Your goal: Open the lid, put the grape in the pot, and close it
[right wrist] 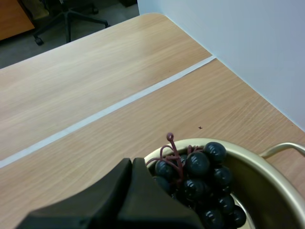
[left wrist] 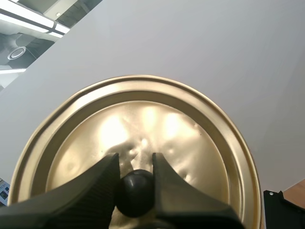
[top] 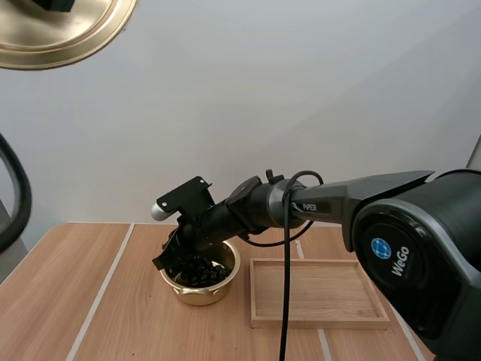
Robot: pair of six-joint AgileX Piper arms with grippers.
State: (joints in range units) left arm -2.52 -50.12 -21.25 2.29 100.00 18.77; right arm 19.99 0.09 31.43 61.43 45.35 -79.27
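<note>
Tray (top: 319, 321) of pale wood lies at the near right of the bench (top: 75, 301), just beside the gold pot (top: 199, 295) on its left. Grapes (top: 201, 272), a dark bunch, sit inside the pot, heaped to about its rim. The right arm stretches from the near right leftward past the tray's far left corner, its wrist sloping down so the right pincer (top: 173, 259) hangs over the pot's left rim. The high view loses its fingers against the dark fruit. The right wrist view shows them pressed together as one black wedge with nothing seen between them, the tips just beside the bunch and its reddish stem (right wrist: 169, 143); it also shows a loop handle (right wrist: 281, 149) on the pot's rim. Nearer the camera and high at the left, the gold lid (top: 68, 37) is held well above the bench, tilted. The left wrist view gives what the high view cuts off: the left pincer (left wrist: 136, 161) clamped on the lid's black knob (left wrist: 136, 193), one finger each side
</note>
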